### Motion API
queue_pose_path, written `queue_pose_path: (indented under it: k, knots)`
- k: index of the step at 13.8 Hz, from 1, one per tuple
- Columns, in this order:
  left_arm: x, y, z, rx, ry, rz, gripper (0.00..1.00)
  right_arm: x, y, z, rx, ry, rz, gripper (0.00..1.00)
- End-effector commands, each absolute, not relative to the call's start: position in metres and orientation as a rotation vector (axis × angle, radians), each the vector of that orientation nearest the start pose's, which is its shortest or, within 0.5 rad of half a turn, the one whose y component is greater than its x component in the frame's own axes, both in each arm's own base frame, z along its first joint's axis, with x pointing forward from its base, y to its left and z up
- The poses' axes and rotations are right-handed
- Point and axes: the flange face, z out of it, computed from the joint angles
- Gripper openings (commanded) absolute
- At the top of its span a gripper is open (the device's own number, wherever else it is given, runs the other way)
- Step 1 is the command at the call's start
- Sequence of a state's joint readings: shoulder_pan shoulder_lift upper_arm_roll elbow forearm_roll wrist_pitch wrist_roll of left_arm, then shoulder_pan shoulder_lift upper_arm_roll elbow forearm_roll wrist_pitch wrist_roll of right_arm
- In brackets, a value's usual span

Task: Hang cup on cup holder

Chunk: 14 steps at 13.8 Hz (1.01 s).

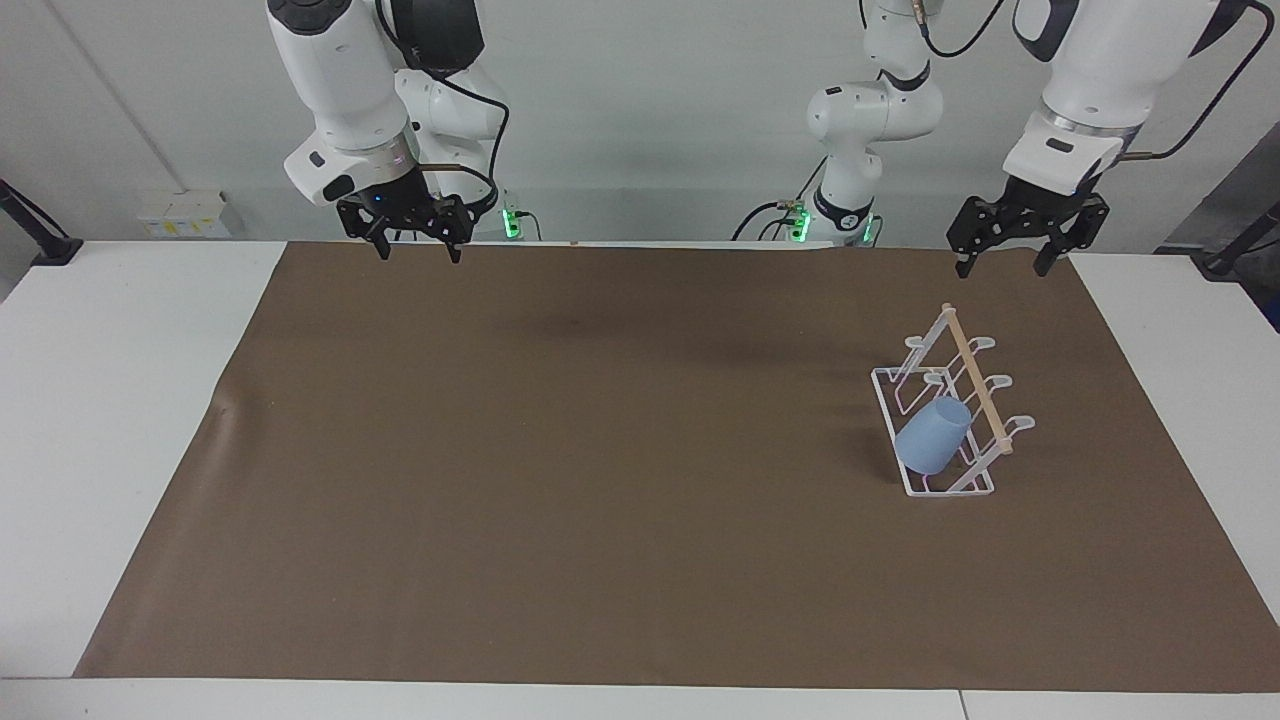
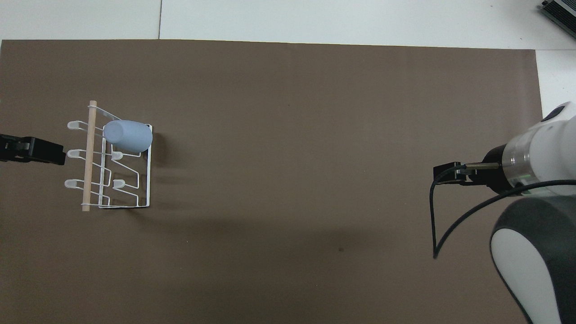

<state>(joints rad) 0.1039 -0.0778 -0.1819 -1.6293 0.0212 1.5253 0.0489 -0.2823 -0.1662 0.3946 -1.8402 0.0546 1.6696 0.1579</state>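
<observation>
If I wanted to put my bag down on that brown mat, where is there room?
Nearly all of the mat is bare, from the rack toward the right arm's end. Only the rack, with the cup on it, crowds the left arm's end.

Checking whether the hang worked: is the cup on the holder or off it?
On. The cup sits tilted over a peg of the holder, base up, with no gripper touching it.
</observation>
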Motion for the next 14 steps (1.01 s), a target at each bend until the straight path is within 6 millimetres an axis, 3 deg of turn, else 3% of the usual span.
queue_pose_path:
  k: [1, 3, 6, 12, 14]
  knots:
    - [0.521, -0.057, 0.647, -3.104, 0.267, 0.076, 1.0, 0.505, 0.075, 0.586, -3.136, 0.099, 0.009, 1.0]
    - [0.524, -0.044, 0.651, -3.126, 0.24, 0.017, 1.0, 0.504, 0.075, 0.584, -3.137, 0.096, 0.028, 1.0]
    - [0.511, -0.053, 0.643, -3.116, 0.298, 0.056, 1.0, 0.501, 0.074, 0.588, -3.139, 0.099, 0.026, 1.0]
    - [0.51, -0.05, 0.657, -3.134, 0.283, -0.002, 1.0, 0.496, 0.066, 0.601, -3.141, 0.131, 0.011, 1.0]
    - [0.508, -0.049, 0.652, -3.135, 0.285, 0.027, 1.0, 0.497, 0.064, 0.604, -3.139, 0.13, -0.001, 1.0]
